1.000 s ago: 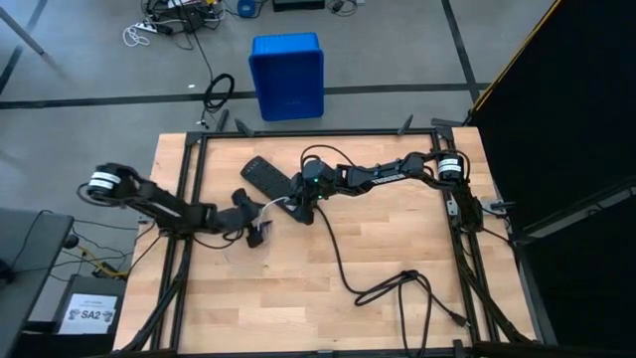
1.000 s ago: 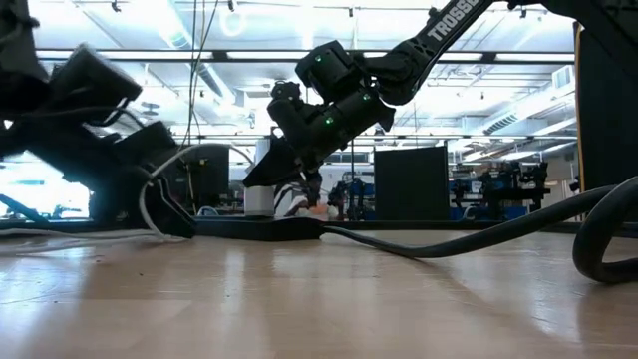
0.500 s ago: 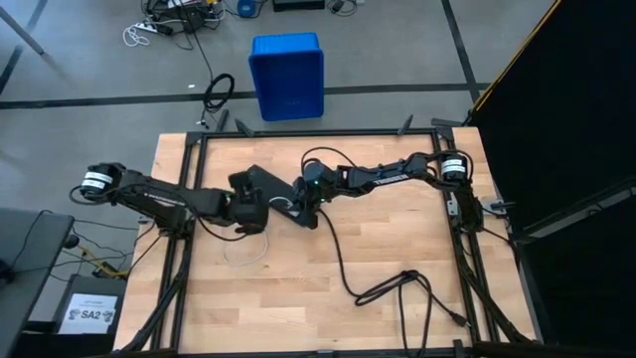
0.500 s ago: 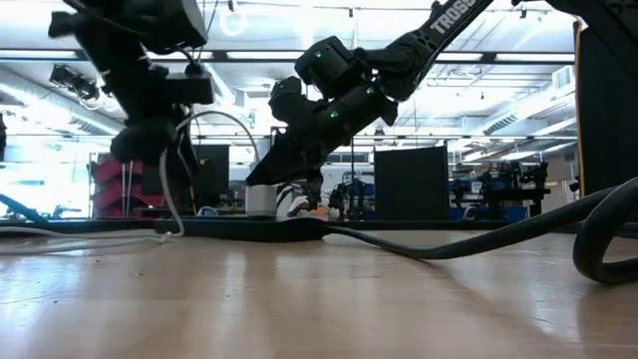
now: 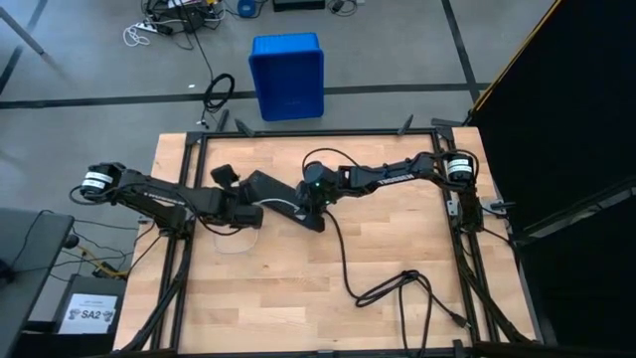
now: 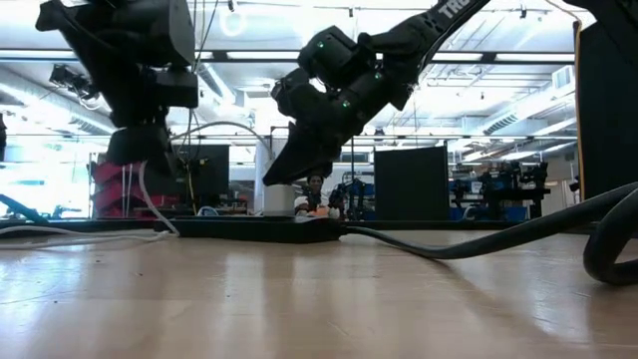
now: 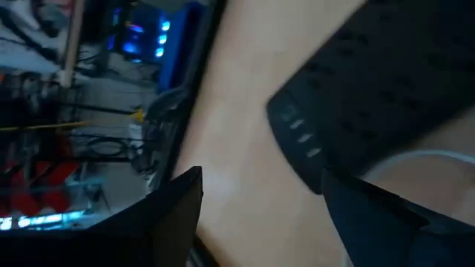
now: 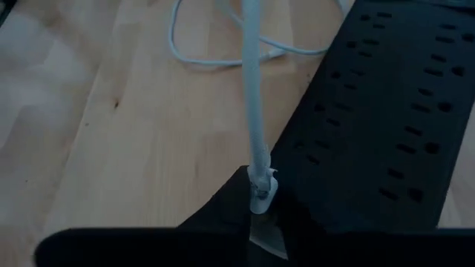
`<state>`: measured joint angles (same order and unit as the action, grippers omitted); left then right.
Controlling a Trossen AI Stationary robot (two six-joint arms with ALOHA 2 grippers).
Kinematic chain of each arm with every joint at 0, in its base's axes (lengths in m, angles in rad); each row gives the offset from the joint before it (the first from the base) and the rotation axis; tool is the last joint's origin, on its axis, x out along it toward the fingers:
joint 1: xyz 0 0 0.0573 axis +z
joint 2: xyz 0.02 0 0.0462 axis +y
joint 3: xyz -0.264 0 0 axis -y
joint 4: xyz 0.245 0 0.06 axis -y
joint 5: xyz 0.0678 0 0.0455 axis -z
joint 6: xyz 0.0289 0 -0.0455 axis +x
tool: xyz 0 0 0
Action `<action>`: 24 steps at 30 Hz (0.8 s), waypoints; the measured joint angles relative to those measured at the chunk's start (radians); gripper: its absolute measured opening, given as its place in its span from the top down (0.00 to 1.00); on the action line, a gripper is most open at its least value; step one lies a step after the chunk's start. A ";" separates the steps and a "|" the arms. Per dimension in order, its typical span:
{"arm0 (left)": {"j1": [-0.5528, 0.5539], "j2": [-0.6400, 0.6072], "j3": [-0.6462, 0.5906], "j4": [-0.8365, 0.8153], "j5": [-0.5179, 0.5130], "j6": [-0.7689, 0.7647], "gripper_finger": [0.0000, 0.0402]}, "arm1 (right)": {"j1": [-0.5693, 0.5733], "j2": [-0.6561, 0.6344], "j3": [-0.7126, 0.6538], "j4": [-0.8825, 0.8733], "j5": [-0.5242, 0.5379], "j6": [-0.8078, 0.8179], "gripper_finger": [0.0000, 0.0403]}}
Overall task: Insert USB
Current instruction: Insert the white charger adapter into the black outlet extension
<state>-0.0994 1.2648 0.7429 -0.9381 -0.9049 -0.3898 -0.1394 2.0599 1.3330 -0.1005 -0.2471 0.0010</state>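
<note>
A thin white USB cable (image 8: 252, 96) is shown with its small white plug (image 8: 261, 190) pinched at the fingertips of the right gripper (image 5: 314, 204), which is clenched on it and tilted down. The cable runs straight away from those fingertips and ends in a loose loop lying well ahead of them on the pale wooden table (image 5: 397, 249). Just beside the right gripper's tips, along one side, a long black plastic power strip (image 8: 386, 111) is seen lying flat. The plug is held at a white charger block standing on the strip. The left gripper (image 5: 248, 211) has been swung in the last second from the table in front of the strip up to the strip's far end, where its fingers are spread wide with nothing between them. The left gripper is raised clear of the strip and does not steady it.
</note>
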 joint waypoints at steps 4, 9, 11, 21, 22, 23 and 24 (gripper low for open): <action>-0.001 -0.004 0.016 -0.021 -0.063 -0.038 0.35 | 0.012 -0.017 -0.005 0.001 0.013 -0.057 0.78; 0.001 -0.004 0.039 -0.135 -0.203 -0.172 0.35 | 0.024 -0.065 -0.009 -0.023 0.033 -0.061 0.63; 0.001 -0.004 0.051 -0.197 -0.253 -0.253 0.35 | 0.024 -0.091 -0.013 -0.058 0.034 -0.058 0.58; -0.028 -0.005 0.104 -0.330 -0.332 -0.430 0.35 | 0.024 -0.128 -0.011 -0.174 0.034 -0.055 0.49; -0.046 -0.005 0.111 -0.326 -0.332 -0.423 0.35 | 0.024 -0.128 -0.010 -0.179 0.034 -0.052 0.50; -0.066 -0.005 0.118 -0.316 -0.333 -0.409 0.35 | 0.024 -0.130 -0.010 -0.181 0.033 -0.047 0.50; -0.085 -0.005 0.127 -0.298 -0.334 -0.389 0.35 | 0.024 -0.133 -0.010 -0.181 0.033 -0.047 0.51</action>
<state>-0.1840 1.2602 0.8698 -1.2358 -1.2387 -0.7786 -0.1158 1.9266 1.3231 -0.2814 -0.2138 -0.0456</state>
